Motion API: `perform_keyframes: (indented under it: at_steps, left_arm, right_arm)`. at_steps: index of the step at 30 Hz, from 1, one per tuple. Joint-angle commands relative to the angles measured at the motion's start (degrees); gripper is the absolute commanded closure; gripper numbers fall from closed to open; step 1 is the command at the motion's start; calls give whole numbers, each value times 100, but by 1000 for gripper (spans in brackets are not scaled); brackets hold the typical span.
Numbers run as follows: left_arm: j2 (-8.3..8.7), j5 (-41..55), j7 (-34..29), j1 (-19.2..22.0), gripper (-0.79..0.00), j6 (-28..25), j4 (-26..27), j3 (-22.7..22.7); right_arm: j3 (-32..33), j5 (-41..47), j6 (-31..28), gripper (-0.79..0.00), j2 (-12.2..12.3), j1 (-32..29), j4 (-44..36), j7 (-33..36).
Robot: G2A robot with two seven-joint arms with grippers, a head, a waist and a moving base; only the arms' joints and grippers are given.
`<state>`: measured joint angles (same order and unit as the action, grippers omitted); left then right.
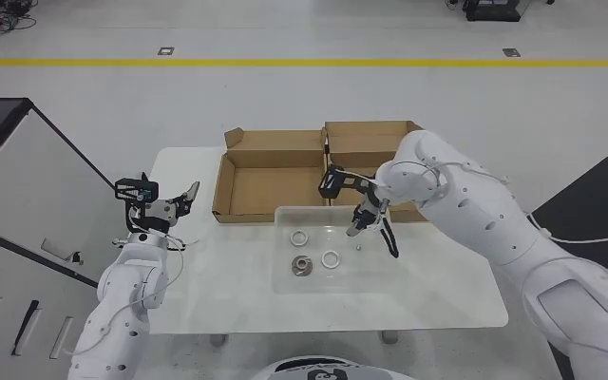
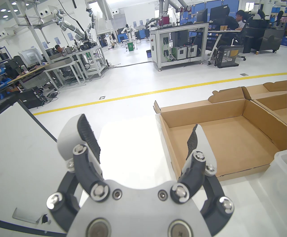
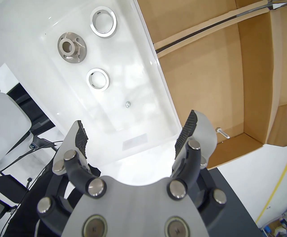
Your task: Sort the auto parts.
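Your right gripper [image 3: 136, 130] hangs spread and empty over the end of the tray [image 3: 157, 65]; your left gripper [image 2: 143, 134] sits agape beside the left box [image 2: 224, 139]; one bolt [image 3: 222, 132] lies in the right box [image 3: 201, 78]; two rings [image 3: 103, 21], a flange [image 3: 72, 47] and a screw [image 3: 127, 104] wait in the tray; sorting looks barely begun.
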<state>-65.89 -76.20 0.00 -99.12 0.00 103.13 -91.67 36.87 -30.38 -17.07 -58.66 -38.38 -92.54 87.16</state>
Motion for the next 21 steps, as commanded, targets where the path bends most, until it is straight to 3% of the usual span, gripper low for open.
perform_keyframes:
  at_steps: [1,10,14,21]
  left_arm:
    - [0,0,0,0,-785,0,0,0]
    - [0,0,0,0,-785,0,0,0]
    - [0,0,0,0,-785,0,0,0]
    - [0,0,0,0,-785,0,0,0]
  right_arm:
    - [-42,-92,-43,-785,1,-75,-77,-131]
    - [-182,-368,-49,-785,67,-343,-347,-44]
    - [-229,-317,4,-397,85,-401,-336,9]
    - [-254,-246,0,-302,80,-445,-206,-40]
